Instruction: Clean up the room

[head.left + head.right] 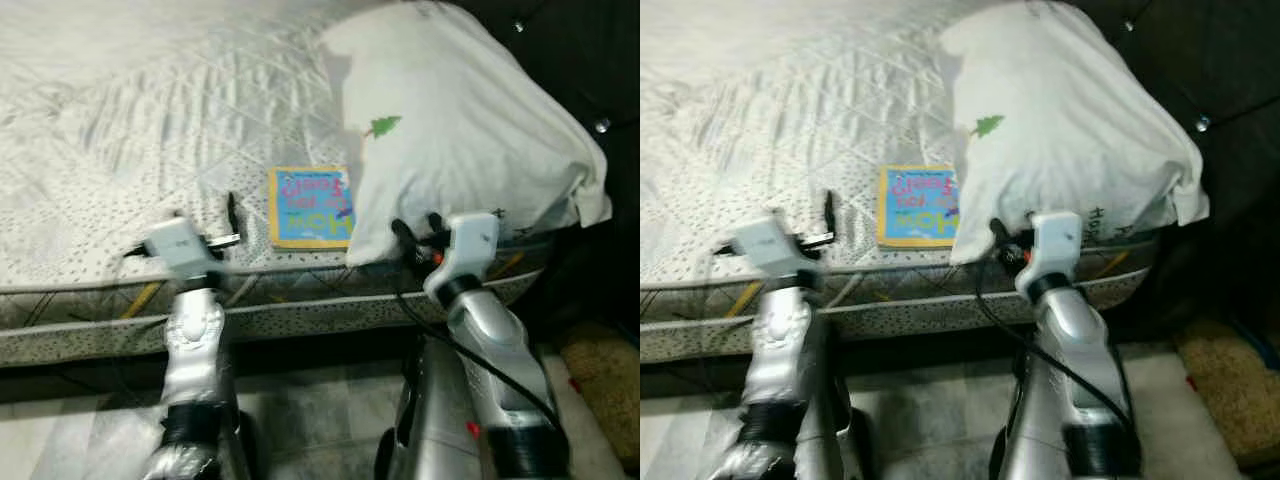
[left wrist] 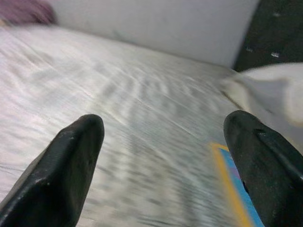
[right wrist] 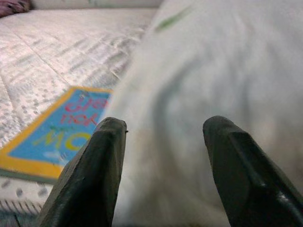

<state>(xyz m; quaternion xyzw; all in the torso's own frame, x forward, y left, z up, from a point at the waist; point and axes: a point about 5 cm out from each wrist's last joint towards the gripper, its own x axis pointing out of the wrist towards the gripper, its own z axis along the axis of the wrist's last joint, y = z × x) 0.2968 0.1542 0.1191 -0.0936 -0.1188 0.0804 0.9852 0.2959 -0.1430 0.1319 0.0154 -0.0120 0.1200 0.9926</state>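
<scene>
Arms: two silver forearms rise from the lower edge of the head views, left and right, over a pale floor (image 1: 330, 410).

Left gripper (image 1: 228, 222): at the near edge of the bed, over the quilt; fingers (image 2: 71, 165) spread wide apart, nothing between them. Both fingers point up the bed. Blurred in the head views.

Right gripper (image 1: 418, 232): at the near edge of the bed, tips against the lower front of the pillow; fingers (image 3: 94, 170) apart, with pillow cloth bulging across the gap. Whether they touch the cloth cannot be told.

Bed (image 1: 90, 320): runs across the scene, its patterned side band facing the robot, with yellow marks along it.

Quilt (image 1: 130, 120): white, stitched in diamonds, speckled with small dark dots, covering the bed.

Book (image 1: 311, 207): flat on the quilt near the bed's front edge, between the two grippers. Yellow border, blue cover, coloured lettering. Its right edge is tucked under the pillow.

Pillow (image 1: 460, 130): large, white, a small green tree printed on it; lies at the right end of the bed, overhanging the book's edge and standing between the right gripper and the headboard.

Headboard (image 1: 580, 50): dark, studded, behind the pillow at the right.

Rug (image 1: 605, 375): tan, shaggy, on the floor at the lower right, beside the bed's end.
</scene>
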